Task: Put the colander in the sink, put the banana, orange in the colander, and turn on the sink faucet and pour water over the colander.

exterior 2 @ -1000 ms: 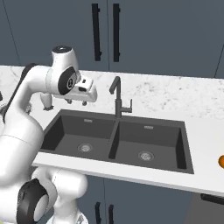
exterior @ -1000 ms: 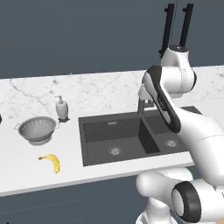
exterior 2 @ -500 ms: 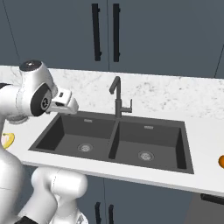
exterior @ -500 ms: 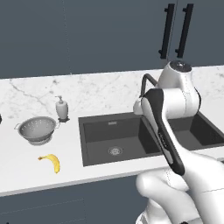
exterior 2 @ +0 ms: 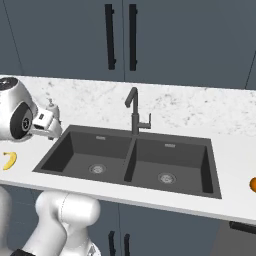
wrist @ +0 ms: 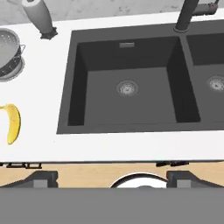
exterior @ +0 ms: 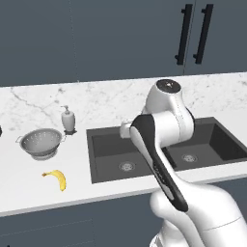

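The silver colander (exterior: 42, 142) stands on the white counter left of the dark sink (exterior: 103, 166), seen at the left edge as colander (wrist: 6, 54). The yellow banana (exterior: 57, 177) lies in front of it, also banana (wrist: 13, 122) and banana (exterior 2: 8, 160). At the counter's far right edge sits the orange (exterior 2: 253, 184). The faucet (exterior 2: 134, 111) rises behind the divider between the two basins; no water runs. My gripper (wrist: 112, 180) is open and empty, hovering above the sink's front left part, gripper (exterior 2: 50, 131). Its fingertips (wrist: 41, 179) stand far apart.
A white soap dispenser (exterior: 68, 119) stands behind the colander near the sink's back left corner, dispenser (wrist: 40, 15). Dark cabinets with black handles (exterior 2: 120, 37) line the wall. My own arm (exterior: 159, 144) covers the middle of the sink in the left base view.
The arm has swung left, from near the faucet to above the sink's left end. The jaws have stayed open.
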